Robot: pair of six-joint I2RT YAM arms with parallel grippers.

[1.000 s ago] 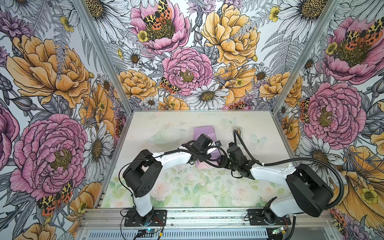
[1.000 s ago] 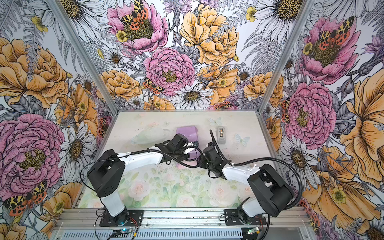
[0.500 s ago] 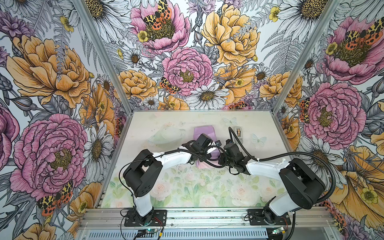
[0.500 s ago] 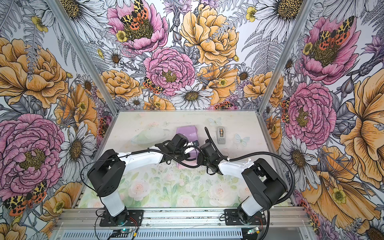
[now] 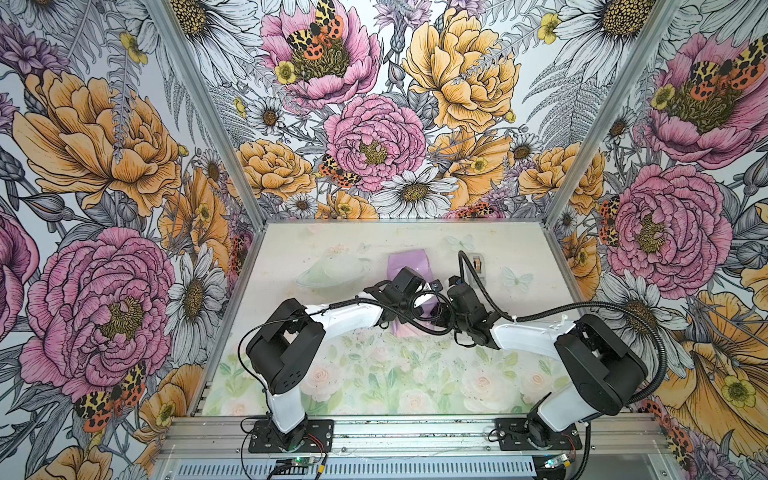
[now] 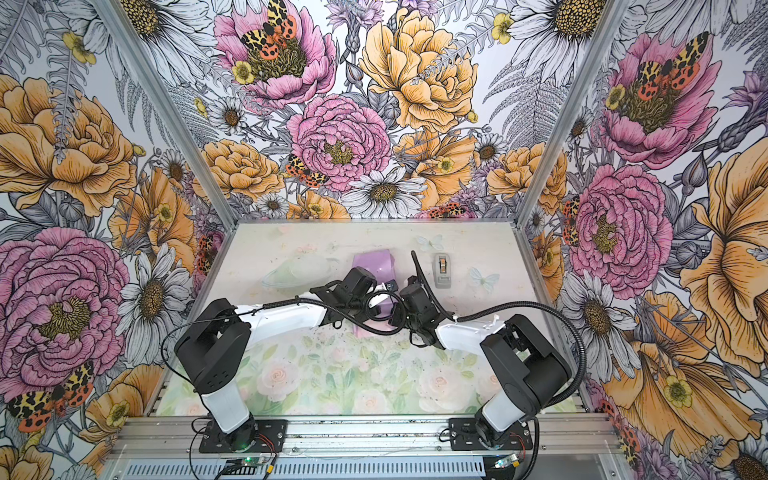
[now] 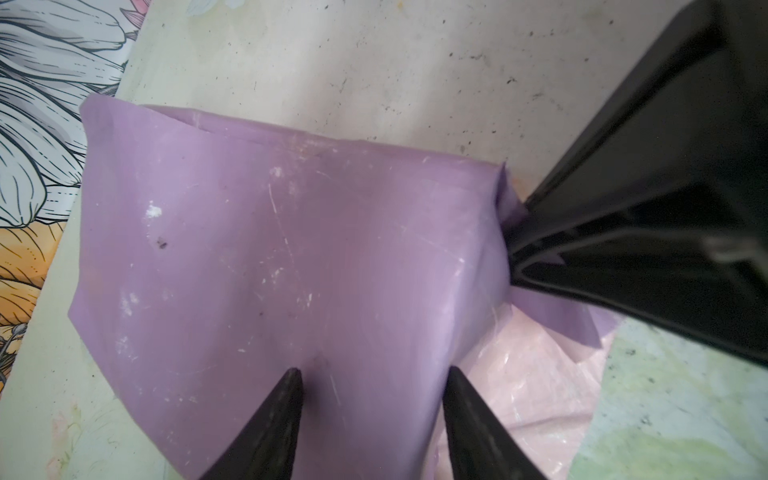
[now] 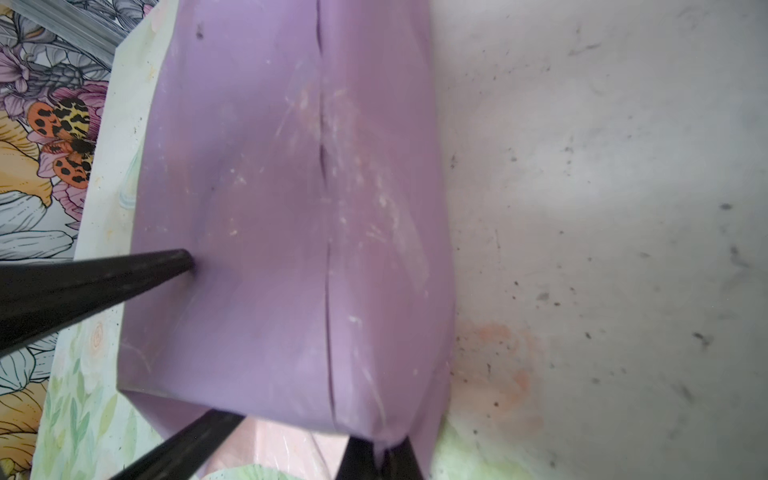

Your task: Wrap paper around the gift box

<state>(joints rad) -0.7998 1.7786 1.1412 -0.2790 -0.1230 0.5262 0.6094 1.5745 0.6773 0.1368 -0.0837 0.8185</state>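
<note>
Right gripper moved in, now pinched shut on paper corner; left gripper half-open, tips pressing paper down. End-flap fold step; next needs taut pull, fold over.

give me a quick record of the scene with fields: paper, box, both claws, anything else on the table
paper: lilac, folded over the gift box, seam running along the top
gift box: hidden under the paper
left claw: open, both tips resting on top of the paper
right claw: shut on the paper at one end of the parcel
tape dispenser: on the table, apart from the parcel, untouched
</note>
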